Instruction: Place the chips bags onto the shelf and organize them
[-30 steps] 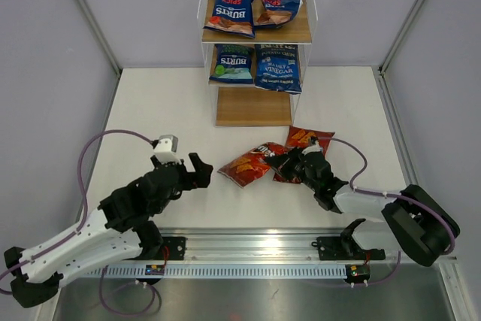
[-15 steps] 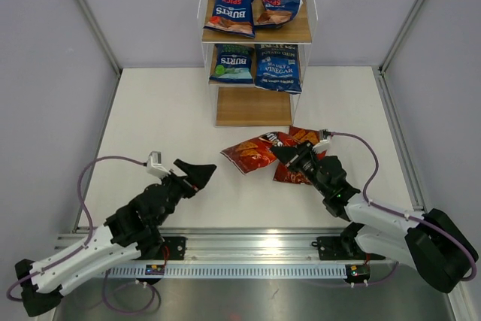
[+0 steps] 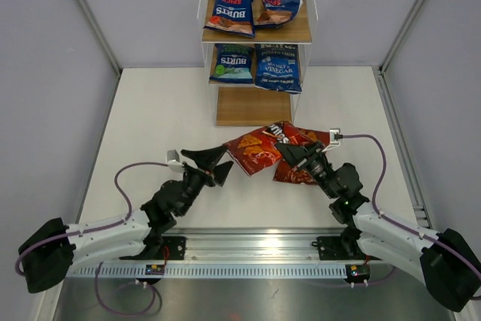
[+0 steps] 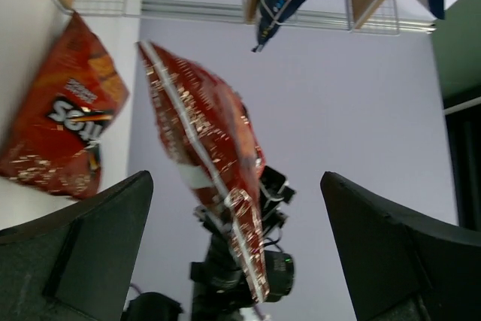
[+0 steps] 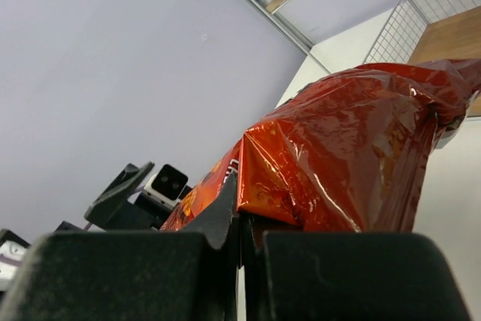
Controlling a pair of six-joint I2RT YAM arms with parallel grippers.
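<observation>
As the right gripper (image 3: pixel 286 149), grasping a Doritos bag (image 3: pixel 254 151), nears the shelf (image 3: pixel 253 107), the released left gripper (image 3: pixel 216 164) advances.

Glossy, seemingly foil bag (image 5: pixel 338 155); wooden shelf (image 3: pixel 254 107)

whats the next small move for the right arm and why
Probably hold the bag up to the open left gripper, which is reaching for its free end: the right gripper is shut on a red Doritos bag, lifted off the table just short of the shelf's bare bottom board, and both upper tiers hold two bags each.
</observation>
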